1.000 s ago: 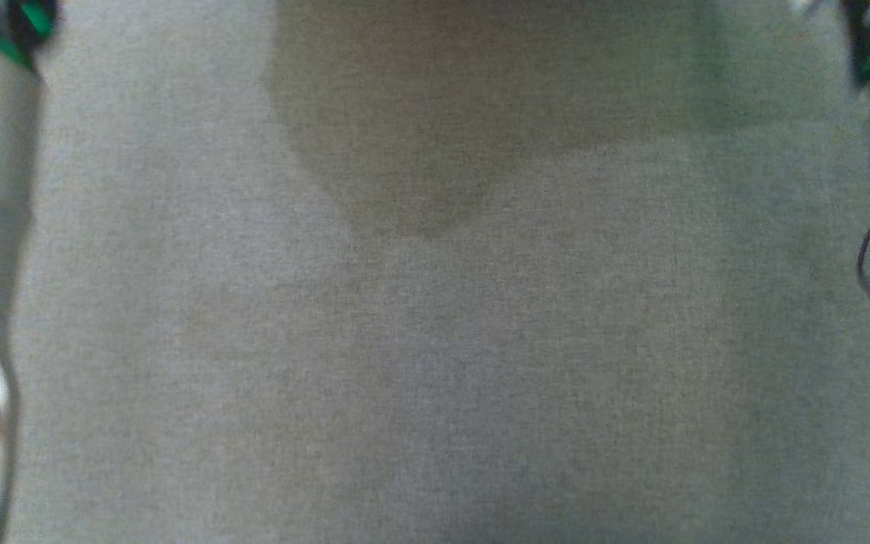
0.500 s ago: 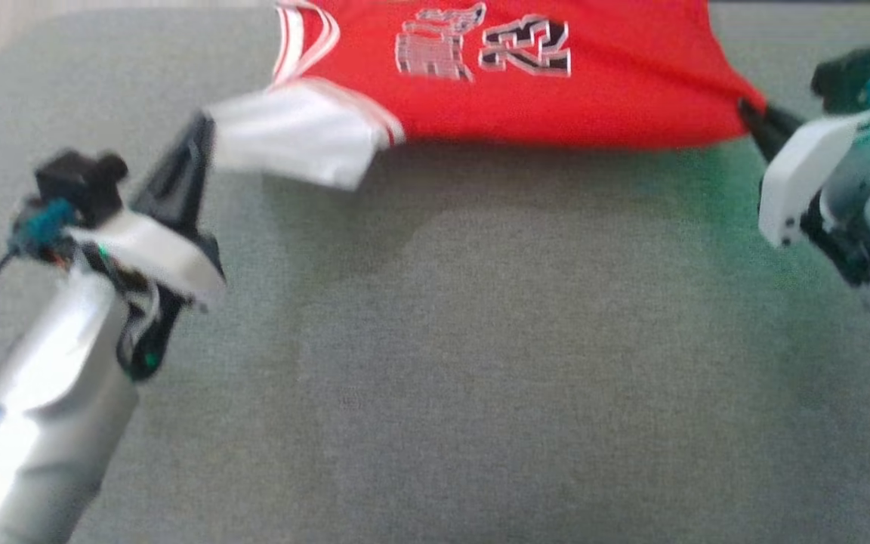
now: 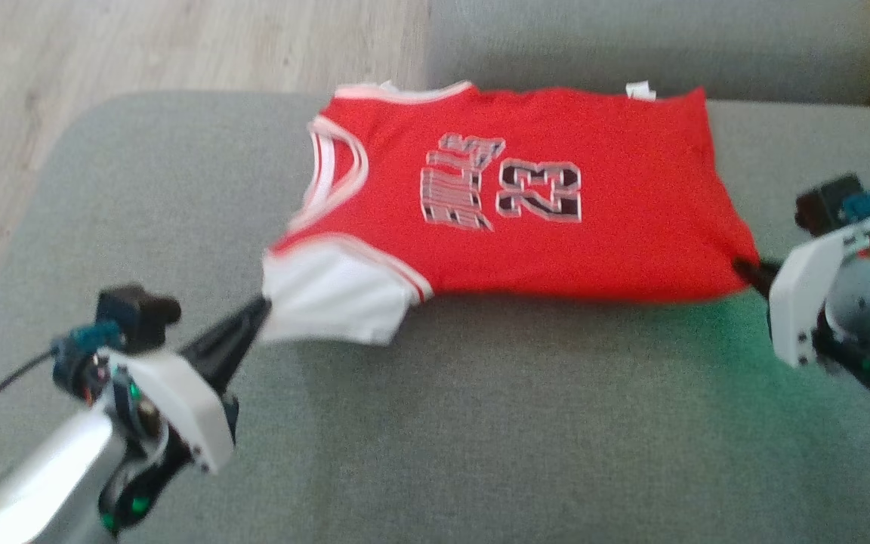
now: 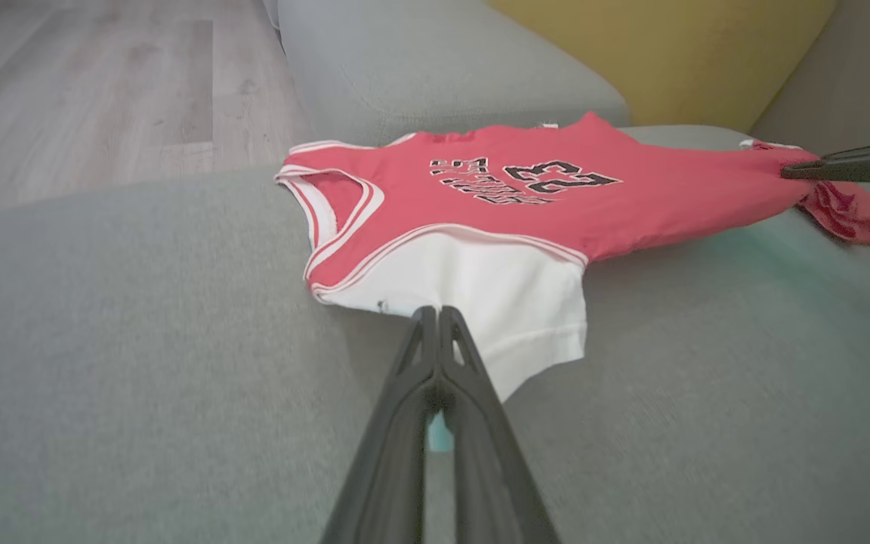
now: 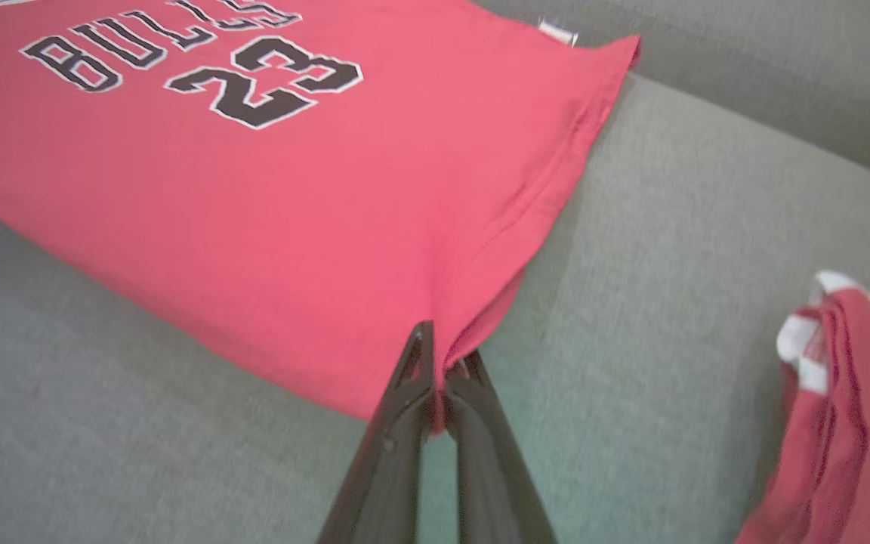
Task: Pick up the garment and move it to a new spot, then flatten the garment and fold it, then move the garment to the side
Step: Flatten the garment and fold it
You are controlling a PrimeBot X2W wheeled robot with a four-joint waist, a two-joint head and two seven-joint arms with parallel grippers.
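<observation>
The left gripper (image 4: 435, 313) has its two long dark fingers pressed together on the hem of the white sleeve (image 4: 503, 302), pinching the soft cloth. The right gripper (image 5: 435, 355) is likewise clamped on the opposite lower corner of the red basketball jersey (image 3: 631, 189), where the fabric bunches into short creases. Between these two pinch points the near edge of the jersey is drawn into a taut line and lifted slightly, while its far part lies flat on the sofa seat (image 3: 480, 423). The jersey is a smooth knit, red with white striped piping at the neck and armhole, and it bears black white-edged lettering, "BULLS" and two digits, 23. A small white tag shows at the far edge. One more red garment with white trim (image 5: 843, 393) lies folded to the right. The seat is grey, coarse-woven upholstery with a rounded corner, a grey back cushion (image 3: 631, 45) behind it and a yellow cushion (image 4: 669, 53) beyond. The pale wood-plank floor (image 3: 140, 45) lies to the left.
</observation>
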